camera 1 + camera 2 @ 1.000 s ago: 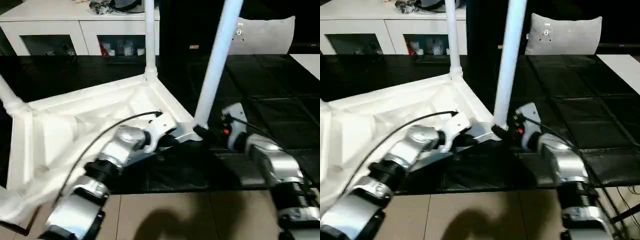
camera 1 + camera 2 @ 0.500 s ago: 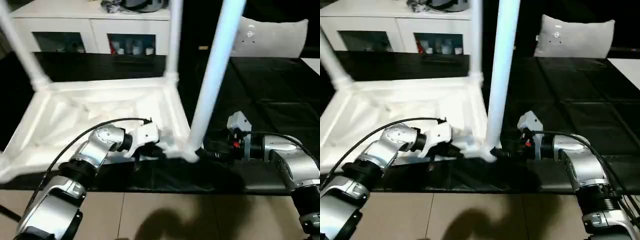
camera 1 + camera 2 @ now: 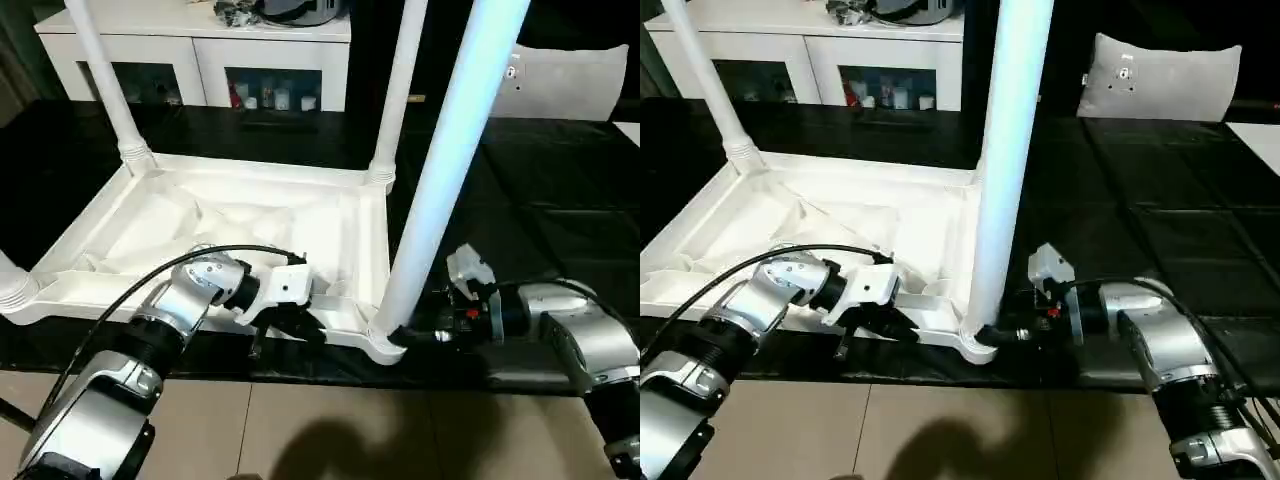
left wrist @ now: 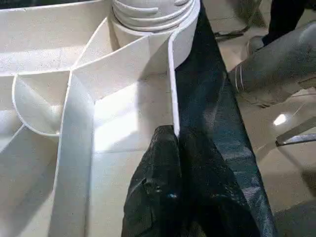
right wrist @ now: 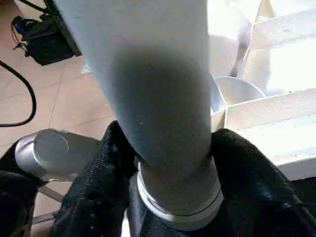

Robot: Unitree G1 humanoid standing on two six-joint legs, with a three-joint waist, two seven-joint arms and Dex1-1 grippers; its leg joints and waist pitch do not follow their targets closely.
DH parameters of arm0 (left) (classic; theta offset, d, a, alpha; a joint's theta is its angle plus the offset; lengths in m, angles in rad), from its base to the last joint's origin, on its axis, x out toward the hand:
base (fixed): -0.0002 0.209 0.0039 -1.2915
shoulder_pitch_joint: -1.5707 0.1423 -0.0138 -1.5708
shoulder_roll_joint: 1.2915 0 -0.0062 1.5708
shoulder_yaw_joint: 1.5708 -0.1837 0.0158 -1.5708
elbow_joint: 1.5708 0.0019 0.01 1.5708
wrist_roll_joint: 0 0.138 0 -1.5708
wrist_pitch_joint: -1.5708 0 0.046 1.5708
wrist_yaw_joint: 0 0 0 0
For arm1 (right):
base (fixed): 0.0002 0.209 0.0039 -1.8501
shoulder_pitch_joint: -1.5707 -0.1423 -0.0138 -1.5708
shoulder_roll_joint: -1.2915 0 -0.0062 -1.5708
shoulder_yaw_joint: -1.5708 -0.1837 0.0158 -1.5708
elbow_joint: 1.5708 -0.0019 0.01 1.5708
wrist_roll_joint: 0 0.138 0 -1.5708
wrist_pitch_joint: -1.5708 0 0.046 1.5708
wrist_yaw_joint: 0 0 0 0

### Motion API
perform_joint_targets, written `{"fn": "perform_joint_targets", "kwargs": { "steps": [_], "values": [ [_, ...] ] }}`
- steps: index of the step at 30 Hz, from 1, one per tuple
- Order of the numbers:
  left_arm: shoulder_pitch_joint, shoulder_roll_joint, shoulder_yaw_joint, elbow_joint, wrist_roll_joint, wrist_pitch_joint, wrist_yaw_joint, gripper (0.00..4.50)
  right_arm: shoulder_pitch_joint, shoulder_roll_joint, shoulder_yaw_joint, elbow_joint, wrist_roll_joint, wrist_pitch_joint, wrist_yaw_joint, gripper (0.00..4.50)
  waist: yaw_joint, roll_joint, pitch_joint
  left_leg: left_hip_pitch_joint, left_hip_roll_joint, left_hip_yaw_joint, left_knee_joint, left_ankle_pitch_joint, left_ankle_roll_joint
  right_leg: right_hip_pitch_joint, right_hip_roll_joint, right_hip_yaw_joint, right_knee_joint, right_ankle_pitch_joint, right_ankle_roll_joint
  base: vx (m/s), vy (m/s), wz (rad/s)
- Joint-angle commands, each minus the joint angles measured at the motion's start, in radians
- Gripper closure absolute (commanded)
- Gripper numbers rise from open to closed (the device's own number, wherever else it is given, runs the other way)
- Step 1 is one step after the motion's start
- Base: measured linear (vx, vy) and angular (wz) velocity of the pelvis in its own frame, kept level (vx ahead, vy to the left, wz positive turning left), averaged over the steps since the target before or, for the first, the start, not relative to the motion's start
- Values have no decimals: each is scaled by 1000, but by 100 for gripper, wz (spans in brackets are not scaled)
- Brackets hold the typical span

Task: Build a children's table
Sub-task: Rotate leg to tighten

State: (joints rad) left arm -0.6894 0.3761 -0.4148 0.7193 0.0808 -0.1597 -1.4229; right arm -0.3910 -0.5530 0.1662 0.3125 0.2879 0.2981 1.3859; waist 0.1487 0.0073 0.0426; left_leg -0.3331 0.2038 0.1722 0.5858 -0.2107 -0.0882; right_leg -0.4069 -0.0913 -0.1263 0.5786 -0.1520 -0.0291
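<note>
Right wrist view shows the right gripper with a black finger on either side of the near-right long tapered white tube leg, low at its base; they now sit closer around it than a second ago. The left gripper stays clamped on the near rim of the upturned white plastic ribbed tabletop, which has swung square-on on the black-covered table. I judge this leg is being gripped to turn the table, all four legs already in place.

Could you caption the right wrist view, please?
Black fingers flank the base of a white table leg beside the tabletop.
</note>
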Motion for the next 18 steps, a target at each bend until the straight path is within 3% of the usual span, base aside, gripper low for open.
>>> {"fn": "perform_joint_targets", "kwargs": {
  "steps": [1,8,12,15,18],
  "values": [
    [1,0,-49,1,29,-13,-34,450,1,-6,11,-35,20,12,26,215,-4,-14,-64,-10,31,0,-63,-117,73,64,-66,57,-63,-318,-142,0,0,0],
    [9,-22,-20,-6,1,34,-20,450,21,11,-4,-46,52,32,28,253,-3,-14,-64,-9,31,1,-63,-119,69,64,-67,57,-63,-322,-143,0,0,0],
    [8,-71,23,-15,-25,118,64,450,33,63,-43,-43,60,66,-85,255,-3,-14,-64,-10,30,0,-64,-119,67,63,-65,56,-65,-331,-140,0,0,0],
    [3,-98,41,-14,-22,174,131,450,17,100,-55,-22,13,90,-217,255,-13,-13,-58,-6,24,-1,-65,-144,46,60,-66,51,-81,-433,-103,0,0,0],
    [-9,-163,88,-14,-44,294,253,450,-31,181,-94,37,-52,146,-467,256,-28,-16,-56,-8,17,-4,-66,-155,29,59,-65,44,-92,-504,-67,0,0,0]
  ]
}}
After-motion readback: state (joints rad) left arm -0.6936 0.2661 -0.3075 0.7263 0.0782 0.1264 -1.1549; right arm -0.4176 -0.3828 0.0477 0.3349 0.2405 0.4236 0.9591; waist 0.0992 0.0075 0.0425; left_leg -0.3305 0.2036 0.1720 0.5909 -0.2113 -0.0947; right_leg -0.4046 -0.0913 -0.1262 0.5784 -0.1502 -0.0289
